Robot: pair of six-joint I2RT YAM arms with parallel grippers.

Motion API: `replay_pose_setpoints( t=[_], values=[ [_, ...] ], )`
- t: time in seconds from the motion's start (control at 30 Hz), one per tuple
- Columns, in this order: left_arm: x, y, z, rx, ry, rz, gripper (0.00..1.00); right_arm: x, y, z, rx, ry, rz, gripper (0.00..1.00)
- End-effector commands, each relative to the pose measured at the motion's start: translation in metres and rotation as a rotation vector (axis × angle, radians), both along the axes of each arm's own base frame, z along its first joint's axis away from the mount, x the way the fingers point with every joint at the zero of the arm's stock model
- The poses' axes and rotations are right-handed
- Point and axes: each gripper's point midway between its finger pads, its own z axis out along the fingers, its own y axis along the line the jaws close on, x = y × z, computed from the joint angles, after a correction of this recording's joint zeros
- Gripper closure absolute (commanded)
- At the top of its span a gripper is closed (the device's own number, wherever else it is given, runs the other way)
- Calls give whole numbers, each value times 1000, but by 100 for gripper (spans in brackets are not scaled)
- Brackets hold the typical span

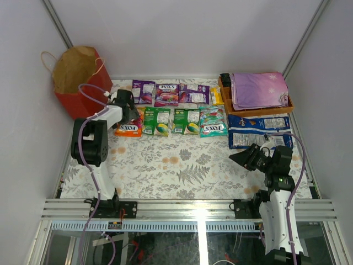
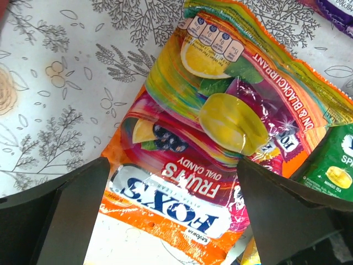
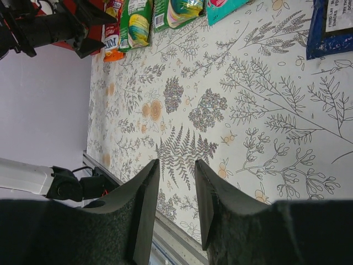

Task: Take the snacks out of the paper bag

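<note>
The snacks (image 1: 167,94) lie flat on the desk (image 1: 182,171) in two rows, out of the bag (image 1: 83,96). The bag stands upright at the far left corner with its mouth open, showing its brown inside; whether anything is in it cannot be told. The far row holds three purple packets (image 1: 143,91) and a small yellow packet (image 1: 216,96). The nearer row runs from an orange packet (image 1: 128,130) on the left through two green packets (image 1: 157,121) to a teal packet (image 1: 213,122). Two blue packs (image 1: 259,122) lie side by side to the right of the teal one. The left end effector (image 2: 172,163) is over the orange packet with its fingers (image 2: 71,210) spread wide and nothing between them. In its wrist view they frame the FOX'S label, and whether they touch the packet I cannot tell. Just behind the blue packs a tray (image 1: 259,112) carries a folded cloth (image 1: 259,89). The right end effector (image 3: 176,165) hangs above the bare, leaf-patterned part of the desk near the right side, well apart from the rows. Its fingers (image 3: 146,204) stand a narrow gap apart and pinch nothing.
</note>
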Motion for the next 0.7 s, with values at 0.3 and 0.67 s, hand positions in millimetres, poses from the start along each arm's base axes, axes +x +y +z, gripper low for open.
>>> replay_pose_setpoints(
  t=[0.3,0.67],
  values=[
    [-34,-29,215,-93,-483,-165,0,38,-21,88,-93,-195,-147,1],
    [-157,-172,294,-206,-778,-771,0,75,-5,152,-389,-330,-131,1]
  ],
)
